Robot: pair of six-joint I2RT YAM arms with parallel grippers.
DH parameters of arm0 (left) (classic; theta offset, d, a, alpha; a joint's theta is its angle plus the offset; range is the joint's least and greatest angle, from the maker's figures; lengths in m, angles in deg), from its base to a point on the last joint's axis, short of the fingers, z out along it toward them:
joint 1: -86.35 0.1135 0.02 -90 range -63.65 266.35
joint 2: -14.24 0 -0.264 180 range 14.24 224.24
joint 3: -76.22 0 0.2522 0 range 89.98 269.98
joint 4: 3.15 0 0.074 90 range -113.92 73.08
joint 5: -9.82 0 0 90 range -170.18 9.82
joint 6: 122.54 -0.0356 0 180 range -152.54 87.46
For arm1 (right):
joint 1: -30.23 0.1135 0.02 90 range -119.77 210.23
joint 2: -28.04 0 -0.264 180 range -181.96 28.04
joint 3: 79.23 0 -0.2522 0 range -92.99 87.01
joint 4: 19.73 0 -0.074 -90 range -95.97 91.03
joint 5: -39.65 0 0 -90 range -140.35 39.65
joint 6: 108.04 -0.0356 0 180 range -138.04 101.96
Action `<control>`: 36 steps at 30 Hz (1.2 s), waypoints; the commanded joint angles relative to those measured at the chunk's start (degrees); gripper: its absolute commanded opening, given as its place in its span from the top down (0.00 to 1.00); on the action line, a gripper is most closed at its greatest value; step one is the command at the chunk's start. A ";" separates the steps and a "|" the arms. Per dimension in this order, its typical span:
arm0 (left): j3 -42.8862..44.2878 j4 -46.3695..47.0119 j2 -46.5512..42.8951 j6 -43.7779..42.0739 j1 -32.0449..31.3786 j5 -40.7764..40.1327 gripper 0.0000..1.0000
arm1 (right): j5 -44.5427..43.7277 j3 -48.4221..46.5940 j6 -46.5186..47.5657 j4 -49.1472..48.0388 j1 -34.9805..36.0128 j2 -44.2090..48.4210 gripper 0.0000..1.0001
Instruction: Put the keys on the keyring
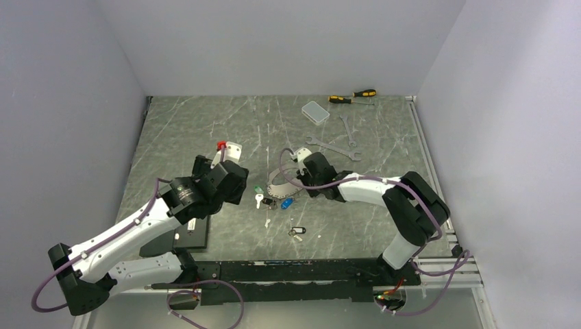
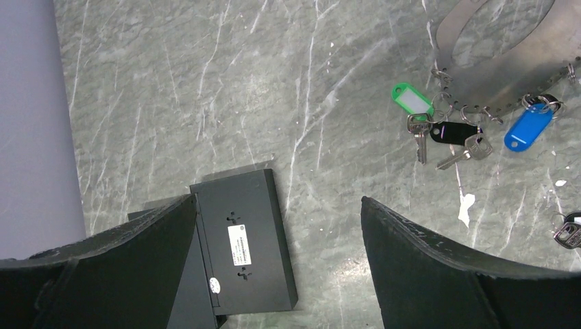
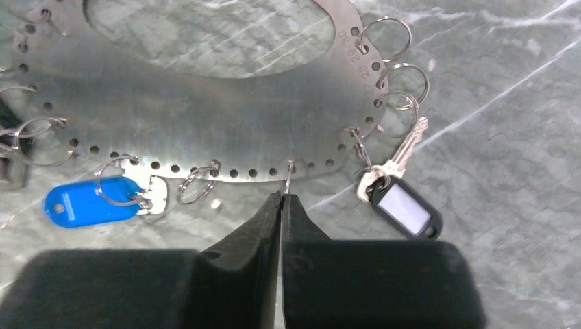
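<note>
Right gripper (image 3: 282, 199) pinches a small wire loop (image 3: 289, 179) on the flat perforated silver keyring (image 3: 205, 130), rim dead ahead; left gripper (image 2: 277, 205) spread, farther off.

a dark grey-green table top (image 1: 205, 123) veined with white marbling lies under soft even light. plain pale lilac-grey walls close it in: a back wall (image 1: 274, 41), a left wall (image 1: 62, 123), a right wall (image 1: 507, 123). a pale metal rail (image 1: 427, 157) lines the table's right edge.

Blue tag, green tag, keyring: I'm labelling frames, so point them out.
blue tag (image 3: 88, 201), right wrist view, plastic middle.
green tag (image 2: 412, 101), left wrist view, pale label.
keyring (image 3: 205, 127), right wrist view, flat band.
</note>
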State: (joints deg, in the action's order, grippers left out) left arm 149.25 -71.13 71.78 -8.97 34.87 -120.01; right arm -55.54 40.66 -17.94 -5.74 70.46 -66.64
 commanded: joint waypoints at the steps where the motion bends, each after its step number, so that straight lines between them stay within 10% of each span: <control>1: -0.22 1.69 -1.28 -1.04 0.33 0.33 0.06 | 1.81 -1.78 1.16 0.63 1.11 4.08 1.00; 16: -0.40 2.54 0.28 -2.25 0.29 3.30 0.07 | 9.10 7.03 -5.46 1.88 3.18 17.77 1.00; 36: -18.56 46.76 -9.30 -15.88 -0.08 48.22 0.43 | 10.40 2.83 3.14 10.59 12.49 33.15 1.00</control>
State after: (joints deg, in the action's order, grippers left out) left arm 131.70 -39.22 65.20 -16.75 35.00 -83.18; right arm -47.30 48.12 -18.40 4.25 80.31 -35.73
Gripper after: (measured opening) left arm 0.638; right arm 0.010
